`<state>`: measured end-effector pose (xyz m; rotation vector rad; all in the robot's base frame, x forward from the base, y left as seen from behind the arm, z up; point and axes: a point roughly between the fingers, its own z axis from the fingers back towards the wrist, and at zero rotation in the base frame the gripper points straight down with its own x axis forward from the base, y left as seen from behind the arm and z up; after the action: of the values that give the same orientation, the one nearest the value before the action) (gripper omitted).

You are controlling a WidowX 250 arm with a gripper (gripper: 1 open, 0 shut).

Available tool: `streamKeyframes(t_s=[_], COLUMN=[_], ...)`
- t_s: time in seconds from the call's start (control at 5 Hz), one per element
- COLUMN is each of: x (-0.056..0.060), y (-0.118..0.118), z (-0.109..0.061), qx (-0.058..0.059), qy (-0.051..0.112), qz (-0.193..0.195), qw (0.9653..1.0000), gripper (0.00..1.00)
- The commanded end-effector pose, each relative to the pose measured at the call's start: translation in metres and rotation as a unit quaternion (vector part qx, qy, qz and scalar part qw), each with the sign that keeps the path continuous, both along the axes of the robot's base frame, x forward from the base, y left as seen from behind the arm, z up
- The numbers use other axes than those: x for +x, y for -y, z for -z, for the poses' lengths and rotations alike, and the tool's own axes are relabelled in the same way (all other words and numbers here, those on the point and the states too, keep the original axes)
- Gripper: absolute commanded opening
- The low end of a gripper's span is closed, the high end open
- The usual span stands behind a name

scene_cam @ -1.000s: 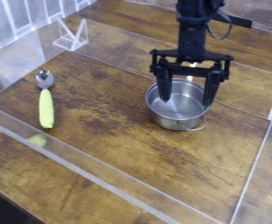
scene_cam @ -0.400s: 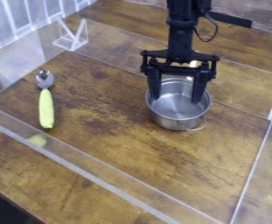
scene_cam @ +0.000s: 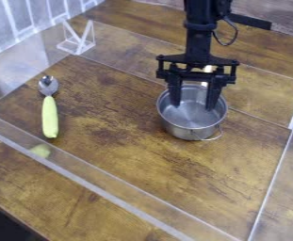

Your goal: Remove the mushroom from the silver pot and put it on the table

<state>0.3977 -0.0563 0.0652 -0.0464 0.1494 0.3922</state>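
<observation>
Your pincer (scene_cam: 197,97) hangs right over the silver pot (scene_cam: 193,118), with its two black fingers (scene_cam: 175,97) reaching down inside the rim. The fingers stand wide apart, and you can tell from this view that they are not squeezing anything between them.

Look around the pot first. A spoon with a yellow handle (scene_cam: 48,106) lies flat on the table (scene_cam: 123,132), well apart from the pot, off to the left. A small clear stand (scene_cam: 75,40) sits near the far left corner. Clear see-through panels (scene_cam: 136,212) run along the table edges, and one crosses the front. Nothing stands between the pincer and the pot.

The silver pot is small, round and shiny, and it sits upright on the dark brown wood. The pincer hides only a little of the inside, and you can make out no mushroom in it.

Your arm (scene_cam: 203,28) comes straight down from the top of the picture. The wrist is upright, and the black cross bar (scene_cam: 199,64) above the fingers sits level over the pot.
</observation>
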Motion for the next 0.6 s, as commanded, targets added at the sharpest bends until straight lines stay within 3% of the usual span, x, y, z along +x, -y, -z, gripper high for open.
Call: streamKeyframes(t_s=[0.0,0.4], x=[0.013,0.026], y=[-0.003,-0.013], z=[-0.028,-0.09], qx=[-0.005,-0.054], qy=[0.038,0.081], qz=[-0.033,-0.064], qw=[0.9987,0.9931], gripper=[0.0,0.0])
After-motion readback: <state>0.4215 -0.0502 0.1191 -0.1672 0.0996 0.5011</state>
